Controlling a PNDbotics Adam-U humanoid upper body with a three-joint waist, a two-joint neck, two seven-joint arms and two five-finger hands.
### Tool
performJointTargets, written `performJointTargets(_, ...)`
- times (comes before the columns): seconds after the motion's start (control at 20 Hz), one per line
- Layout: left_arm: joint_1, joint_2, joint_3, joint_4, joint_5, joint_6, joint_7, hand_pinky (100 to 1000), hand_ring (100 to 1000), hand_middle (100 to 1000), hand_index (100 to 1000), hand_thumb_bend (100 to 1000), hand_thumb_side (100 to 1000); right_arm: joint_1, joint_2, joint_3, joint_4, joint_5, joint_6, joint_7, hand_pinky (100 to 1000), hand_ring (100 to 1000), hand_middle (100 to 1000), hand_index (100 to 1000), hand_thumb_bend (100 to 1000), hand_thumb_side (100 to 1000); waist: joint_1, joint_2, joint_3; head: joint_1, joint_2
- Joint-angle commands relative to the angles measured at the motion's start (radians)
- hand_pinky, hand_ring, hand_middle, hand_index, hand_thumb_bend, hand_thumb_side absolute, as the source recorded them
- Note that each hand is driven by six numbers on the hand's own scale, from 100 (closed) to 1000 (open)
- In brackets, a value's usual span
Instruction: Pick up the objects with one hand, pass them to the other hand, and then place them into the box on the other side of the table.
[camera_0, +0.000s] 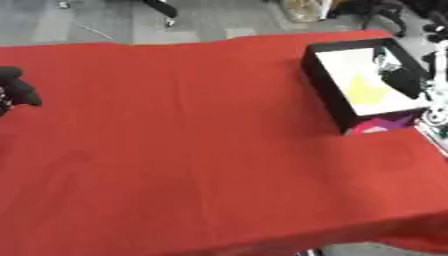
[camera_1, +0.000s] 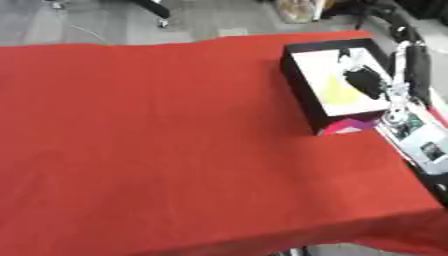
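Note:
A black-walled box (camera_0: 325, 84) with a white floor stands at the table's right side. A yellow object (camera_0: 364, 88) lies on that floor. My right hand (camera_1: 365, 79) reaches in from the right and hovers over the box, above the yellow object; its fingers are too blurred to read. At the far left edge of the left eye view my left hand (camera_0: 17, 90) shows as a dark shape over the red cloth, and I cannot make out how its fingers stand. It does not appear in the right eye view.
A red cloth (camera_0: 192, 140) covers the whole table. A pink and purple patch (camera_0: 383, 123) shows on the box's near end. My right forearm (camera_1: 409, 100), silver and black, runs along the table's right edge. Grey floor and chair legs lie beyond the far edge.

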Motion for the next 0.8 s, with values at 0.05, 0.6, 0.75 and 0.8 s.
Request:
performJointTargets(0.05, -0.031, 0.071, 0.019, -0.004, -0.083, -0.012, 0.038, 815, 612, 594, 773, 100, 798, -0.020, 0.051, 0.025, -0.140, 0.156, -0.019, 0.067, 702, 859, 828, 963, 192, 234, 0.004, -0.010, -0.004, 0.145, -0.003)
performJointTargets(0.6, -0.105, 0.412, -0.036, 0.166, -0.556, -0.174, 0.076, 809, 695, 688, 853, 100, 279, -0.127, 0.430, 0.332, -0.156, 0.414, -0.229, 0.331, 686, 851, 805, 956, 100, 207, 0.032, -0.026, -0.037, 0.422, -0.003)
performJointTargets(0.75, -0.143, 0.487, -0.074, 0.249, -0.663, -0.234, 0.042, 810, 729, 728, 874, 247, 150, -0.139, 0.442, 0.381, -0.156, 0.416, -0.249, 0.379, 684, 849, 803, 956, 100, 226, 0.035, -0.031, -0.042, 0.421, -0.003)
performJointTargets(0.8, -0.159, 0.512, -0.091, 0.281, -0.700, -0.253, 0.030, 813, 741, 741, 882, 296, 131, -0.143, 0.443, 0.395, -0.156, 0.413, -0.257, 0.390, 684, 849, 802, 956, 100, 230, 0.036, -0.034, -0.044, 0.422, -0.003)
